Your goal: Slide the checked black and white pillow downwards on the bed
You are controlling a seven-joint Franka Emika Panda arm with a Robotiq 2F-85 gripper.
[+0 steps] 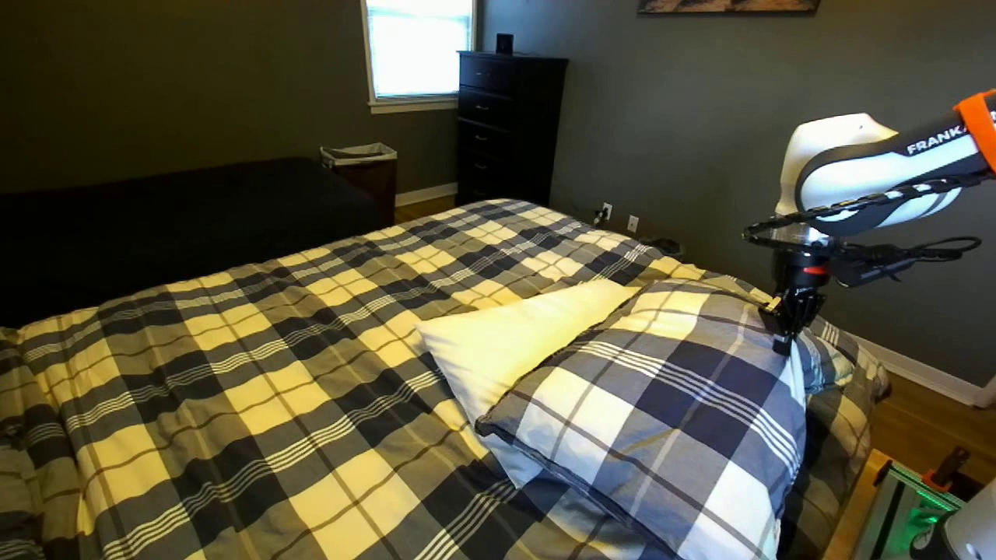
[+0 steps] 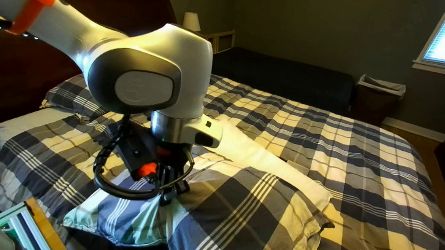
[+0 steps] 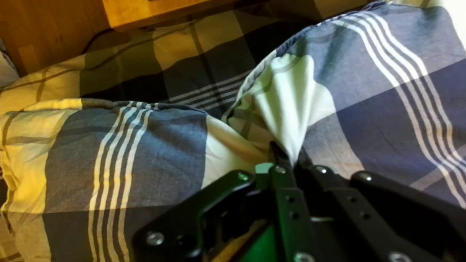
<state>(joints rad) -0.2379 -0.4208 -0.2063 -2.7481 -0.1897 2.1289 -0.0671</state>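
We list first the checked pillow (image 1: 661, 412): large, puffy, black, grey and white plaid; lying on the bed (image 1: 272, 373), which, itself plaid, spreads under and well beyond it.

Cream pillow (image 1: 521, 327): partly under the checked pillow, showing along the side away from the gripper (image 3: 291, 162); in our judgement a possible drag on any slide, or a passenger in it.

Headboard (image 2: 110, 5): well apart from the checked pillow; we read "downwards" as away from that end.

Grip: at the checked pillow's edge facing the wooden-edged stand (image 1: 859, 502), jaws clamped on a gathered fold of its cloth. Creases run from the seam into the grip in the wrist view, and the seam dips inward beside it. We take the pinch to be chosen because the stuffed body looks too thick to span, while loose cloth makes a handle; with the rest left lying on the bed, a low pull should slide it rather than lift it. So small a fold, we judge, may slip free if the pull is sudden.

Arm (image 2: 190, 77): reaching over the checked pillow from its stand side, wrist above the gripped edge, last section pointing nearly straight down.

Cable (image 2: 137, 195): looped beside the gripper, above the checked pillow.
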